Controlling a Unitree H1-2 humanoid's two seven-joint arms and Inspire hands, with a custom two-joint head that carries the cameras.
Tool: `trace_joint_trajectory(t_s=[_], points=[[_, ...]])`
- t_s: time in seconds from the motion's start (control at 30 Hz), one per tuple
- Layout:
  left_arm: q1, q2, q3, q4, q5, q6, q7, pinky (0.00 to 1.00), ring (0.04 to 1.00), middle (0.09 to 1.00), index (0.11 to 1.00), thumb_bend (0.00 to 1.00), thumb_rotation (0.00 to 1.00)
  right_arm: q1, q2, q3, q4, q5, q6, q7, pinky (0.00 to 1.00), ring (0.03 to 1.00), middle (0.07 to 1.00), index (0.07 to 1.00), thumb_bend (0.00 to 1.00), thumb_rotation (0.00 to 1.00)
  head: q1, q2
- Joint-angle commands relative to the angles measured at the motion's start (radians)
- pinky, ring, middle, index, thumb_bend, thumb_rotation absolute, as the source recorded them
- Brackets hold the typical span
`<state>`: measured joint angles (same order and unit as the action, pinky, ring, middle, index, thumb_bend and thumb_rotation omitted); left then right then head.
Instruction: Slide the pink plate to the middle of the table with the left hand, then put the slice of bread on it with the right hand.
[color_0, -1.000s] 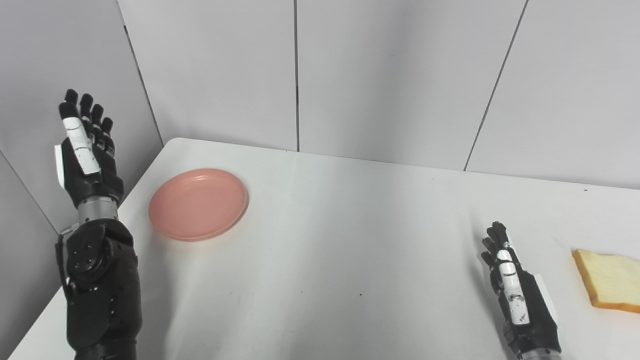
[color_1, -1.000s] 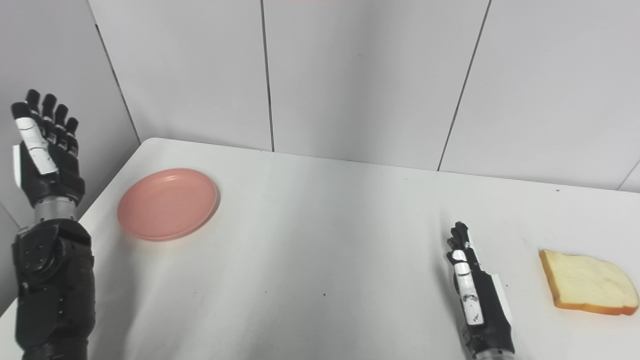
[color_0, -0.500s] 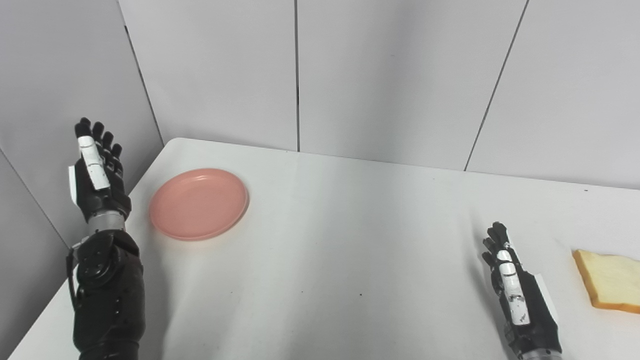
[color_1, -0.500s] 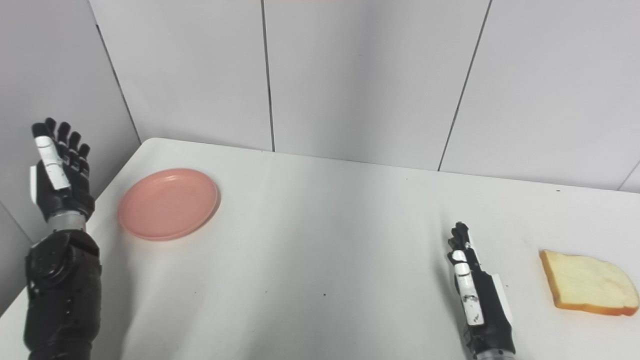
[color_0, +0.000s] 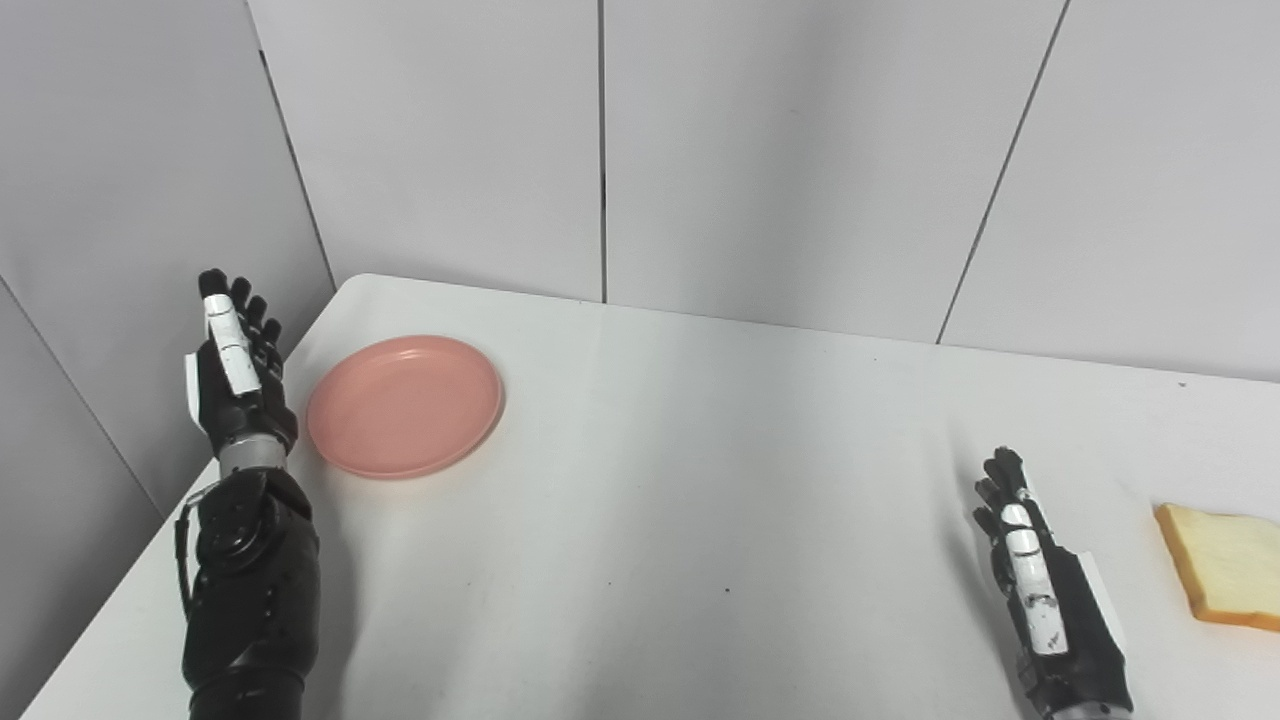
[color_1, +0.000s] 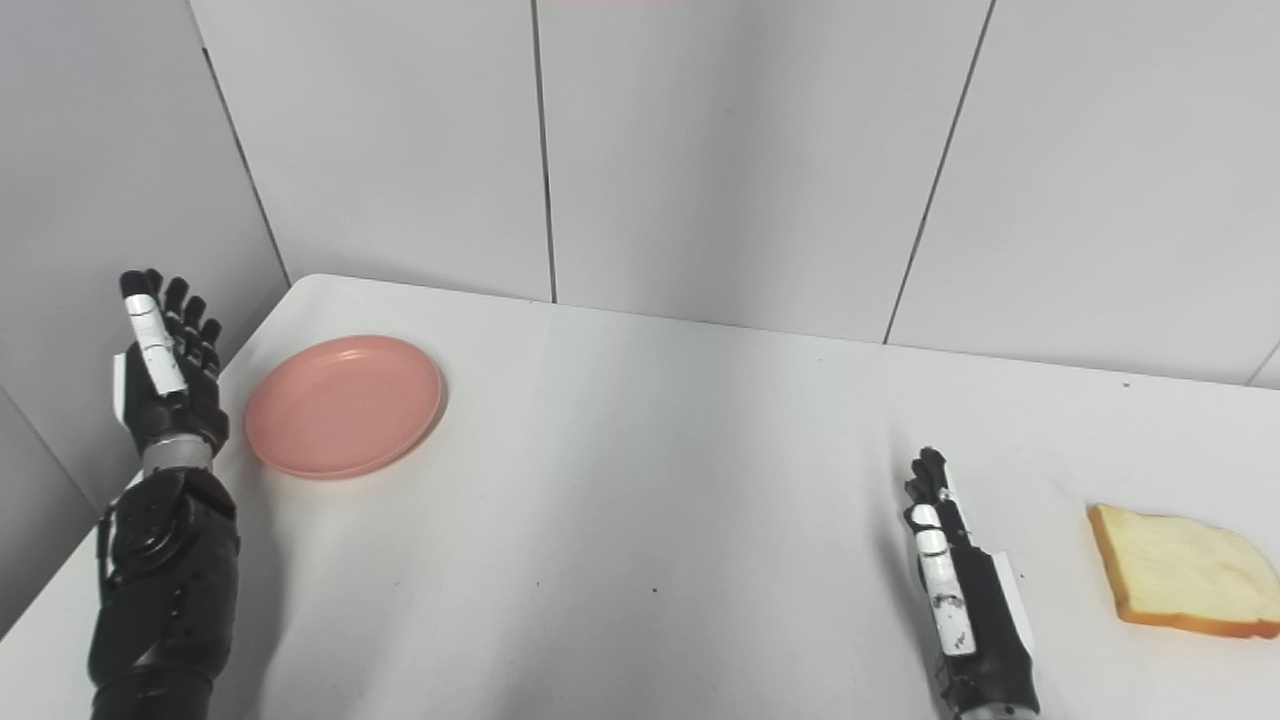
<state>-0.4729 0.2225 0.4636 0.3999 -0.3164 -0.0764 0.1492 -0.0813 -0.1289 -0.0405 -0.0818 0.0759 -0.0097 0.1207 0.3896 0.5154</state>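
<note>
left hand (color_0: 238, 375) open beside pink plate (color_0: 404, 406), seemingly apart

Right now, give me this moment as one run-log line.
left hand: open, raised beside pink plate, no contact | right hand: open, idle on table | bread slice: untouched, far right | plate not yet slid

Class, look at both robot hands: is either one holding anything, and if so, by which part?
Nothing is held. The left hand is open beside the pink plate, apart from it. The right hand is open too, short of the bread.
</note>
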Motion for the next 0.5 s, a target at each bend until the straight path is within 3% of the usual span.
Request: trace_joint_trajectory(t_s=[0.0,0.47], points=[[-0.049,0.027,0.004,-0.007,-0.008,-0.037,0.002,1.0,0.999,0.998,1.0,0.91,0.91,-0.021,-0.004,-0.004,-0.04,-0.001,-0.038,-0.005,1.0,1.0,1.0,1.0,0.23,1.0,0.0,0.001],[-0.059,0.075,0.019,0.12,-0.049,-0.104,-0.025,1.0,1.0,0.998,1.0,0.89,0.92,-0.023,0.005,-0.004,-0.035,-0.001,-0.037,-0.011,1.0,1.0,1.0,1.0,0.21,1.0,-0.003,-0.006]])
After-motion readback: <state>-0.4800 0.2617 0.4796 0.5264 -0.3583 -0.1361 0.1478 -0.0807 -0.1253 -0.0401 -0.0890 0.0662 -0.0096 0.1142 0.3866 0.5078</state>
